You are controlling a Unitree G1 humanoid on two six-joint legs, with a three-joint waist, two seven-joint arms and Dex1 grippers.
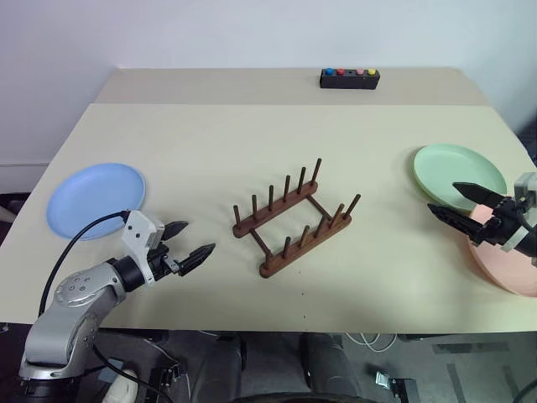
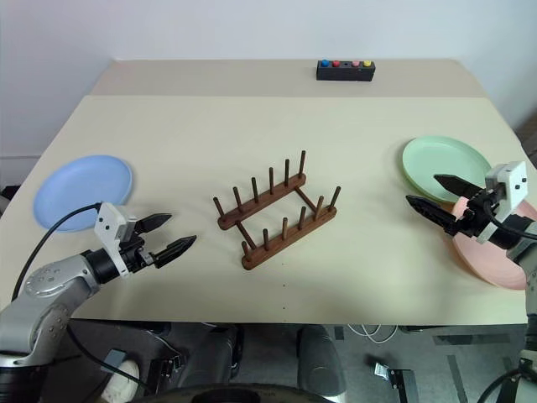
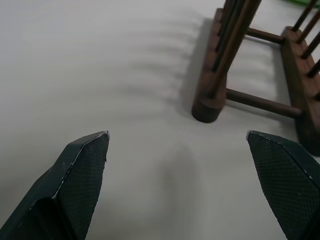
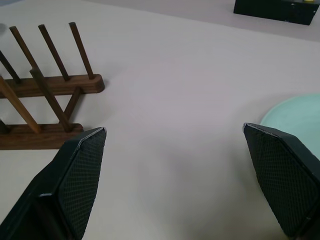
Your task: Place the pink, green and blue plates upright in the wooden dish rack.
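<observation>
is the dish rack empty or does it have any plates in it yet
Empty. The dish rack has bare pegs; the blue plate, green plate and pink plate all lie flat on the table.

Left gripper (image 3: 177, 140) wide open over bare table (image 3: 100, 65), wooden dish rack (image 3: 260, 75) ahead, nothing held.

Two black fingers (image 3: 82, 175) with cross-hatched pads rise at either side, well apart, tips clear of the rack, pale tabletop between them. Rack's near rounded rail end sits just beyond the gap, toward the second finger. Two thin crossbars (image 3: 262, 102) join that rail to the second rail. Pegs stand upright off both rails, empty, and cast soft striped shadows across the table. Sliver of green at the far corner, too small to identify.
</observation>
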